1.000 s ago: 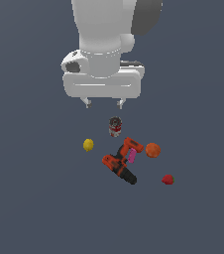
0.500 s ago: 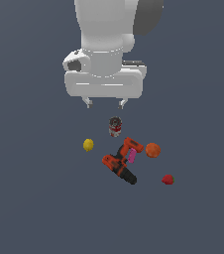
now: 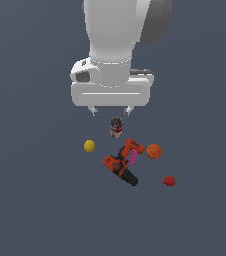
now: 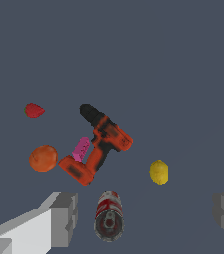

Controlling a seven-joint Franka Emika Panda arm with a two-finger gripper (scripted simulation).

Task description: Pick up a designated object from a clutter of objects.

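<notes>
The small red strawberry (image 3: 169, 181) lies on the dark floor at the exterior view's right, apart from the other objects; it also shows in the wrist view (image 4: 33, 110). My gripper (image 3: 112, 111) hangs open and empty high above the red-and-grey can (image 3: 116, 128), far from the strawberry. In the wrist view its two grey fingers (image 4: 63, 213) stand wide apart on either side of the can (image 4: 108, 216). The orange-and-black power drill (image 3: 122, 162) with a pink piece (image 3: 133, 158) lies in the middle.
The orange ball (image 3: 154, 151) sits between the drill and the strawberry; it shows in the wrist view (image 4: 43, 158) too. The small yellow lemon (image 3: 89, 146) lies at the exterior view's left, and it shows in the wrist view (image 4: 158, 171).
The arm and gripper have shifted slightly toward the exterior view's right. The objects have not moved.
</notes>
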